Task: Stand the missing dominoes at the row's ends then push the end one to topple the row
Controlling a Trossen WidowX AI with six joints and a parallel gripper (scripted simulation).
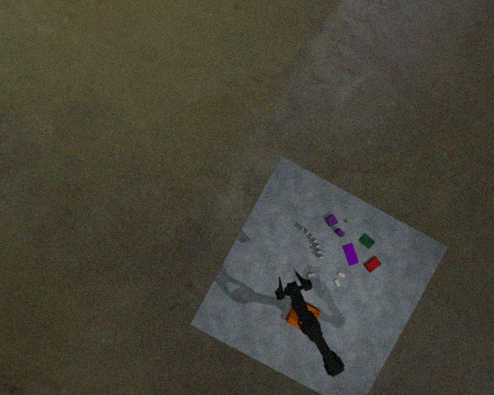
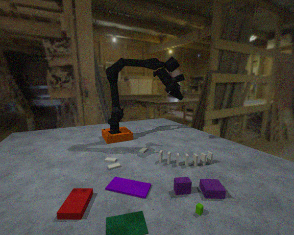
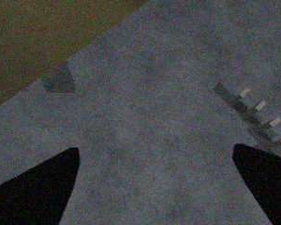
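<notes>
Several cream dominoes stand upright in a gently curved row; one end domino (image 1: 320,257) (image 2: 160,156) is nearer the robot base, and the other end domino (image 2: 209,157) (image 3: 244,93) is farther from it. Three loose dominoes lie flat. One loose domino (image 1: 311,275) (image 2: 143,150) lies between the base and the row's near end. The other two, a domino (image 1: 337,282) (image 2: 110,159) and another domino (image 1: 341,275) (image 2: 113,166), lie close together, farther from the row. My gripper (image 1: 287,274) (image 2: 181,98) (image 3: 156,152) is wide open and empty, high above the table, pointing obliquely down.
The orange base (image 1: 292,319) (image 2: 119,136) carries the arm. A purple slab (image 1: 350,253) (image 2: 128,187), red block (image 1: 372,263) (image 2: 75,203), green block (image 1: 366,240) (image 2: 127,223), two purple blocks (image 2: 182,185) (image 2: 212,188) and a small lime block (image 2: 199,209) lie beyond the dominoes.
</notes>
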